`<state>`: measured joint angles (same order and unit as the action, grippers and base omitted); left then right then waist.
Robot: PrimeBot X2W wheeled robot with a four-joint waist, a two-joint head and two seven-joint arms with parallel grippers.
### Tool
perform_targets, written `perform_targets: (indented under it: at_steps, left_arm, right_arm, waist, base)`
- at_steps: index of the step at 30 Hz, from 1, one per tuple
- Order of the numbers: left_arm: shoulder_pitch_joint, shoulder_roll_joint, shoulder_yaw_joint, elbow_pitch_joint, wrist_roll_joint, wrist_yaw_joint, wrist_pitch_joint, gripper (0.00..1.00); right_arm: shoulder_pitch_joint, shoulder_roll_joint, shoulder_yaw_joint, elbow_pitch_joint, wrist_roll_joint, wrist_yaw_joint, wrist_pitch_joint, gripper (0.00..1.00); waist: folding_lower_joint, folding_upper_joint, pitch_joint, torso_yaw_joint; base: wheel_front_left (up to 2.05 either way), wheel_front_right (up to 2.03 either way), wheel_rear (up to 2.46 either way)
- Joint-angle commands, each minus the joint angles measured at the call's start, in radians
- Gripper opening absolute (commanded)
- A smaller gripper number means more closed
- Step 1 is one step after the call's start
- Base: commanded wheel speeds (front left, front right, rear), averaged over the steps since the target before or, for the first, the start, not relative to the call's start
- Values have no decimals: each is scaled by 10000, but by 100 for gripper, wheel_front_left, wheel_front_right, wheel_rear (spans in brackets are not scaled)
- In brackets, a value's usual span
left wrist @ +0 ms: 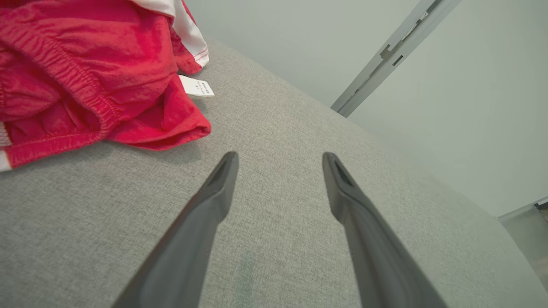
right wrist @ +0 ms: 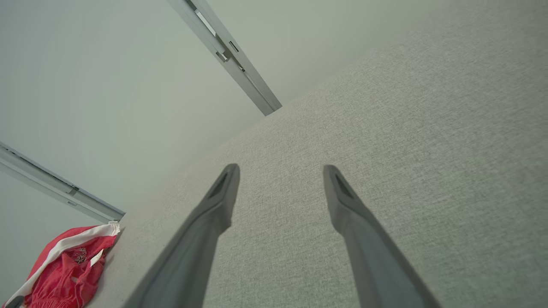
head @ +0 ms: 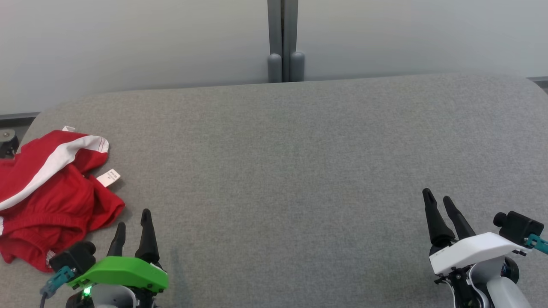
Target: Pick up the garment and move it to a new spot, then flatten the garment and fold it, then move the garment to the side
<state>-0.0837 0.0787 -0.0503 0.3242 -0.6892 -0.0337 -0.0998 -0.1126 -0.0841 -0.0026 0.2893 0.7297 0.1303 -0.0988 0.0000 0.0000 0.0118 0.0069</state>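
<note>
Crumpled red cloth garment (head: 51,196) with a white stripe, lying at the left edge of the grey fabric-covered worktop (head: 291,171); small white label (head: 108,177) on its inner side. Left gripper (head: 133,218), green-cased, near the front-left corner, just beside the garment: fingers spread wide, holding nothing. Right gripper (head: 436,195), white-cased, near the front-right corner: likewise spread and empty.
</note>
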Motion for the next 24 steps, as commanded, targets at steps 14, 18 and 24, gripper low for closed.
perform_targets:
  at_steps: [14, 18, 24]
  left_arm:
    - [-424, 329, -414, -254, 1911, 455, -472, 100]
    - [-336, 281, -450, -95, 2217, 534, -568, 100]
    - [-166, 181, -403, 45, 2671, 607, -722, 100]
  right_arm:
    - [-257, -42, 5, -370, -1947, 5, -473, 100]
    - [-131, 66, -80, -274, -2384, 5, -574, 100]
    - [84, 198, -277, -211, -3083, 4, -730, 100]
  waist:
    - [0, 0, 34, -10]
    - [0, 0, 16, -26]
    - [0, 0, 4, -85]
  base:
    - [0, 0, 0]
    - [0, 0, 0]
    - [0, 0, 0]
